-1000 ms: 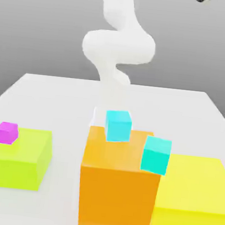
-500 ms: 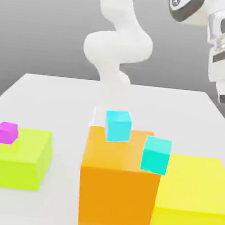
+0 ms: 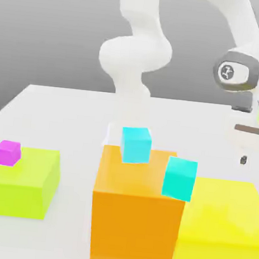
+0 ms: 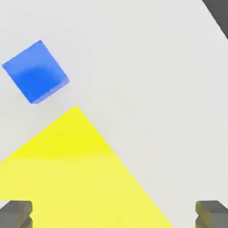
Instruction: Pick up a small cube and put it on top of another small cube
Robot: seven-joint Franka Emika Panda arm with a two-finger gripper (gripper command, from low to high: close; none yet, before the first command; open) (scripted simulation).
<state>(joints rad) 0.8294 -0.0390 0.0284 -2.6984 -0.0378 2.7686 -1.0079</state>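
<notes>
The white arm (image 3: pixel 134 53) rises from the far side of the white worktop (image 3: pixel 60 119) and loops over to the exterior view's right, where its hand hangs above the yellow block (image 3: pixel 223 223). The pincer (image 4: pixel 114 213) is released: in the hand view its two grey fingertips (image 4: pixel 15 213) stand wide apart with nothing between them. Beneath it lies a corner of the yellow block (image 4: pixel 75 173) and, just past that corner, the small blue cube (image 4: pixel 35 71) resting on the bare worktop (image 4: pixel 147 80), near the block but not touching it, and clear of the fingertips. In the exterior view, an orange block (image 3: pixel 136 211) stands at centre front, taller than its neighbours. A cyan cube (image 3: pixel 136 145) sits on the far edge of its top. A second cyan cube (image 3: pixel 179 178), tilted, appears at the orange block's corner on the exterior view's right, against the edge of the yellow block; whether it rests on one or the other cannot be determined. At the exterior view's left, a low lime-green block (image 3: pixel 19 182) lies well apart from the yellow one, with a small magenta cube (image 3: pixel 7 152) on its top near the outer corner.
</notes>
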